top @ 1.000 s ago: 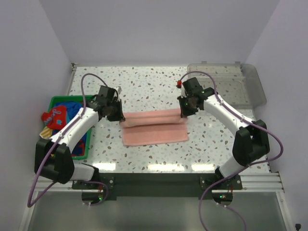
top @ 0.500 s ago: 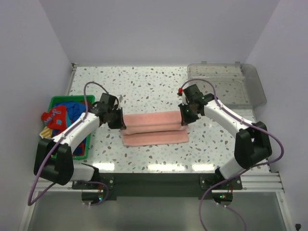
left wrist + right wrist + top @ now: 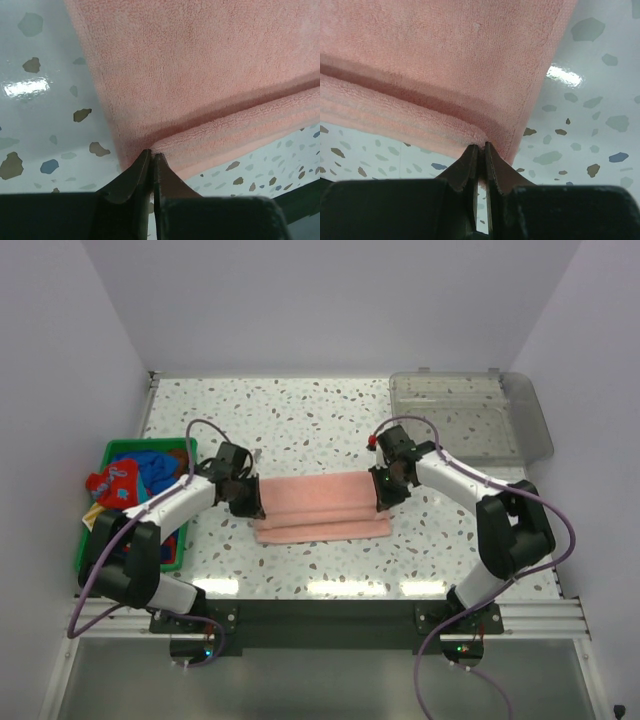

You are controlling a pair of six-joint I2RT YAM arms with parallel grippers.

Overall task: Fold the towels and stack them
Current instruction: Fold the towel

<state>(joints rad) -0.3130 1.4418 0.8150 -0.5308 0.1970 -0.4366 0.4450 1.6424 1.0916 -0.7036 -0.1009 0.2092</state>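
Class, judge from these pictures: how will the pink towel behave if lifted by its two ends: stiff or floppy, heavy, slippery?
Probably floppy: the pink towel lies in soft rounded folds, so its middle would likely sag between the left gripper and right gripper. Likely light, being thin cloth. Its fuzzy pile should resist slipping.

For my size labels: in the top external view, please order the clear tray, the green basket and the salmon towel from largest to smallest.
1. The clear tray and the green basket look about alike. The basket is partly covered, so I do not rank these two.
2. The salmon towel, folded, looks smallest.
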